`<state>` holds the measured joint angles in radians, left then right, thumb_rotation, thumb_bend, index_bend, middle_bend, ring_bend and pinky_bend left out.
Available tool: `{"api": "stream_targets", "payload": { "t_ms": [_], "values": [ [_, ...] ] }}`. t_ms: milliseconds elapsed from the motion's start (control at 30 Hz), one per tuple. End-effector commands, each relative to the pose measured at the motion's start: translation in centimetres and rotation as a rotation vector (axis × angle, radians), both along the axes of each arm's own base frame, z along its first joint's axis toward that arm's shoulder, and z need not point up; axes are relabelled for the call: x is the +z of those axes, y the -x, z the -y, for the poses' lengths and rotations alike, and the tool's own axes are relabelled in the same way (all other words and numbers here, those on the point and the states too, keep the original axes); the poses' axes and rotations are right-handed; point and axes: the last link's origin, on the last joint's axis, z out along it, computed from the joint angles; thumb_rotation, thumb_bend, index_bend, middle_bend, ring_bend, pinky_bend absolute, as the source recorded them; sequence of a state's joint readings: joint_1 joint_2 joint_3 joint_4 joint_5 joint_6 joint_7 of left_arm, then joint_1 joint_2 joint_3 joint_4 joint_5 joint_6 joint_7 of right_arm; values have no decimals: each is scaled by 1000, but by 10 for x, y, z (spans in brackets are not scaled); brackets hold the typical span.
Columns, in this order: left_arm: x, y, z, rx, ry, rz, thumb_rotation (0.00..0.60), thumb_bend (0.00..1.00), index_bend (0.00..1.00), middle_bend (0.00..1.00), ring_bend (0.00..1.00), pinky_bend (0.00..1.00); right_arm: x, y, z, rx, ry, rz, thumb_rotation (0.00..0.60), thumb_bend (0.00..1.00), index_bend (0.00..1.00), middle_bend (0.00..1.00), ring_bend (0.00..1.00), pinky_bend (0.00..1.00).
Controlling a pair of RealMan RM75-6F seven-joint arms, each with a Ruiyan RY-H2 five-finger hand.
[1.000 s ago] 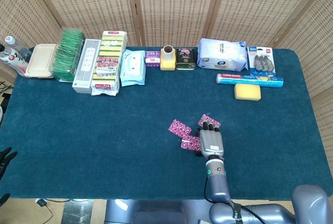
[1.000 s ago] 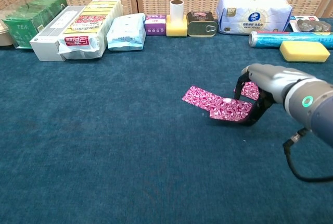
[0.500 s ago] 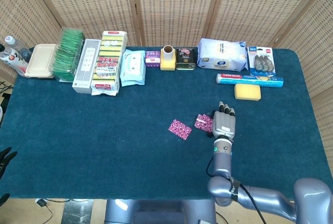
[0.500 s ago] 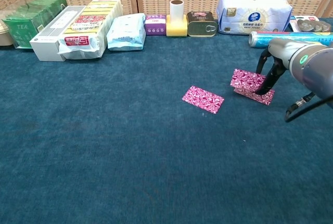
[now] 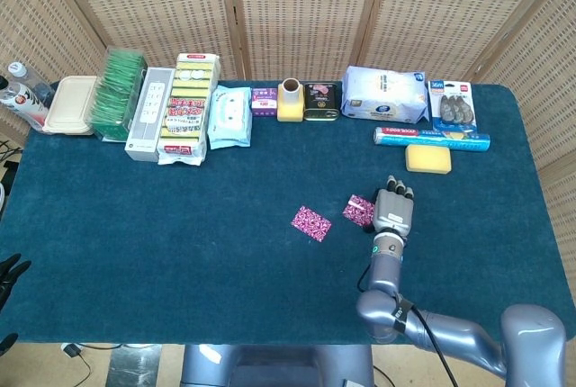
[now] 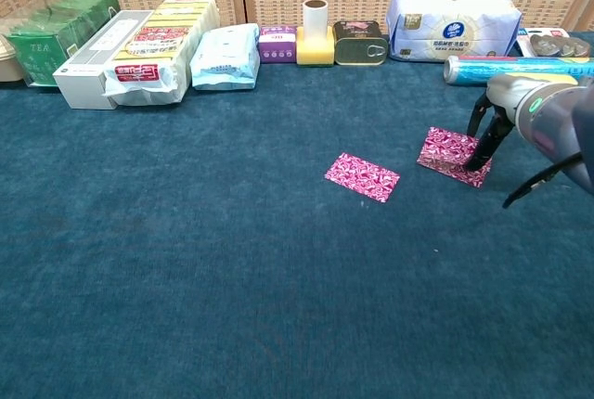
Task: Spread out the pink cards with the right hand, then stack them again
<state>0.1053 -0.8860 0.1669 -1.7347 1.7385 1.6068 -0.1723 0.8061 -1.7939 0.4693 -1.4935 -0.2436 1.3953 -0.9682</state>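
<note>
One pink patterned card lies flat by itself on the blue cloth near the middle. To its right a second pink card lies low on the cloth. My right hand stands over that card's right end, and its dark fingertips pinch the card's right edge. I cannot tell whether more cards lie under it. At the left edge of the head view only the dark fingertips of my left hand show, apart and with nothing in them.
A row of goods lines the back edge: green tea packs, sponge packs, wet wipes, a yellow cup, a tin, a tissue pack. A foil roll and a yellow sponge lie just behind my right hand.
My right hand lifted a card off the overlapping cards, carried it right and back, and has now lowered it almost flat. One card stays alone at the middle.
</note>
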Motion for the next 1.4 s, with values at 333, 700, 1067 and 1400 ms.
{"api": "stream_targets", "payload": {
  "t_ms": [333, 700, 1067, 1400],
  "values": [
    [1, 0, 1, -1, -3, 3, 600, 117, 0, 0, 0, 11, -2, 4, 1, -16, 5, -4, 600, 280, 388, 44, 0, 65],
    [1, 1, 0, 3, -1, 3, 600, 117, 0, 0, 0, 11, -5, 10, 1, -26, 32, -10, 600, 280, 387, 30, 0, 94],
    [2, 0, 2, -4, -4, 3, 600, 117, 0, 0, 0, 11, -8, 7, -2, -42, 28, 11, 600, 281, 386, 26, 0, 105],
    [3, 1, 2, -4, -4, 6, 600, 117, 0, 0, 0, 11, -8, 9, -2, -45, 36, 5, 600, 281, 344, 25, 0, 106]
  ]
}}
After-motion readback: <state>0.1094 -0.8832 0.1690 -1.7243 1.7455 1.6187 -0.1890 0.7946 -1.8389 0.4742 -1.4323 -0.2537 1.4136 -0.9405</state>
